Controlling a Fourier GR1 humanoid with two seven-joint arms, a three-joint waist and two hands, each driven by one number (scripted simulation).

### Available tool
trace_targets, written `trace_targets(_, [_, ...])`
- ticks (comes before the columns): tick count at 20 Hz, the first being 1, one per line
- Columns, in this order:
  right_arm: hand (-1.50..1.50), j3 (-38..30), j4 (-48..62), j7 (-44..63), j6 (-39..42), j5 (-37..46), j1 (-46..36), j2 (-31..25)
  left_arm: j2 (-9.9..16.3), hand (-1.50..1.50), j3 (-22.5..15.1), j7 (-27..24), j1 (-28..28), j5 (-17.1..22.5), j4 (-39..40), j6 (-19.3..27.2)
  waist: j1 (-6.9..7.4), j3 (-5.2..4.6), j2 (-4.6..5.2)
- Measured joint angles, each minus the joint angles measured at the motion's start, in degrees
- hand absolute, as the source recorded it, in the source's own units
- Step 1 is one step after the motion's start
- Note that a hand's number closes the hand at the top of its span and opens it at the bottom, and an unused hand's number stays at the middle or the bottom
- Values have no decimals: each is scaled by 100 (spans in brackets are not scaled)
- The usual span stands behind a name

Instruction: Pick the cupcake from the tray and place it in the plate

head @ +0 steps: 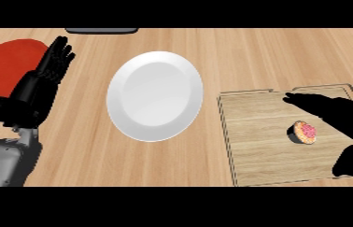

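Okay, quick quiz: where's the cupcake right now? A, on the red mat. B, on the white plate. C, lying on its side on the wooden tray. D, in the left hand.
C: the cupcake lies tipped on the wooden tray, beside the right hand, while the white plate holds nothing.

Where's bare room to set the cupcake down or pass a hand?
The plate is bare. Free counter lies between plate and tray, and above the tray. The tray's near-left is open; its right is crowded by the right hand and cupcake. Left hand rests at left.
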Motion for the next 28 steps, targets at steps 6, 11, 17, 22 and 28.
trace_targets(6, [-150,-92,274,-335,158,506,62,287,-197,0,151,84,26,-189,-47,-142,-21,1,-5])
trace_targets(11, [-150,-10,880,-674,172,1026,-145,589,-377,0,234,14,47,-376,12,-224,-13,1,-2])
trace_targets(17, [150,54,1363,-868,-84,1727,-192,861,-512,0,364,170,-24,-503,-33,-305,-15,2,-3])
trace_targets(22, [150,-104,1499,-1245,-877,1841,-185,1258,-483,0,457,170,67,-481,-151,-429,-18,-19,-16])
trace_targets(28, [150,-745,1238,330,-1545,2063,512,1761,-446,0,624,164,237,-518,-59,-357,-375,-92,-142])
